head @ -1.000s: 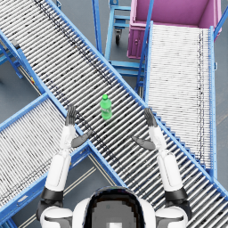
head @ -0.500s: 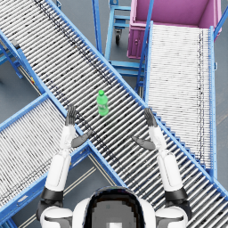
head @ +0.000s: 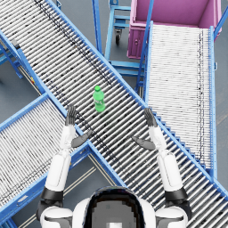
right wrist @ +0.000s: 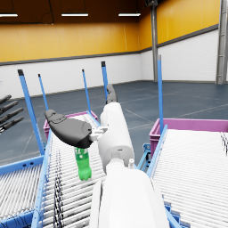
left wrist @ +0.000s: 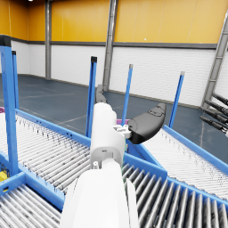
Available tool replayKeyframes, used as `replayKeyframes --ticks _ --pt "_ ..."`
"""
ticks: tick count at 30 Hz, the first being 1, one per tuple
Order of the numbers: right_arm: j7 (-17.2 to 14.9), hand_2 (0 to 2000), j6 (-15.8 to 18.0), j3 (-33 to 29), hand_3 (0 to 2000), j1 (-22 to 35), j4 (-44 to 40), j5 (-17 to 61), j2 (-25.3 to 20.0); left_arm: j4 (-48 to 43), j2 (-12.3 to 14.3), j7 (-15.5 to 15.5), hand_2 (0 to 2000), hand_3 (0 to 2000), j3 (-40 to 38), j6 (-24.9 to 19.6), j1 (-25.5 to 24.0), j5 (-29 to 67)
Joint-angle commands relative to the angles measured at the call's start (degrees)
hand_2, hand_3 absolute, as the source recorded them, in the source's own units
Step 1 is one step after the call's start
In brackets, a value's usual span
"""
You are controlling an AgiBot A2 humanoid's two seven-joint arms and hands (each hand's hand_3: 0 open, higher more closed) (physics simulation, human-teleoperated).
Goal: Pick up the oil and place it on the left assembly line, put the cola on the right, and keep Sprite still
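Note:
A green Sprite bottle (head: 99, 99) stands upright on the long diagonal roller conveyor (head: 58, 49), ahead of both hands and closer to the left one. My left hand (head: 72, 129) hovers open over the conveyor's near-left edge, fingers spread, nothing in it. On the other side my right hand (head: 149, 131) is open too, above the rollers, also holding nothing. The right wrist view shows the bottle (right wrist: 83, 164) just past that hand (right wrist: 71, 129). The left wrist view shows its own hand (left wrist: 144, 127) and the right hand's fingers, no bottle. No oil or cola is in view.
A roller conveyor (head: 26, 142) branches off at the lower left and another (head: 178, 80) runs along the right, ending at a pink bin (head: 173, 13). Blue frame rails and posts (head: 96, 22) border the lines; grey floor lies between.
The Sprite bottle has slid up and to the left along the diagonal conveyor, away from me. Both hands stay where they were, open.

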Motion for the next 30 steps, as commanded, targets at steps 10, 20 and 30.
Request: replayKeyframes --ticks 10,20,30 --pt "0.00 0 0.00 0.00 0 0.00 0.00 0.00 0.00 0.00 0.00 0.00 0 0 0.00 0.00 0.00 0.00" --pt "0.00 0 0.00 0.00 0 0.00 0.00 0.00 0.00 0.00 0.00 0.00 0 0 0.00 0.00 0.00 0.00" --pt "0.00 0 0.00 0.00 0 0.00 0.00 0.00 0.00 0.00 0.00 0.00 0 0 0.00 0.00 0.00 0.00"
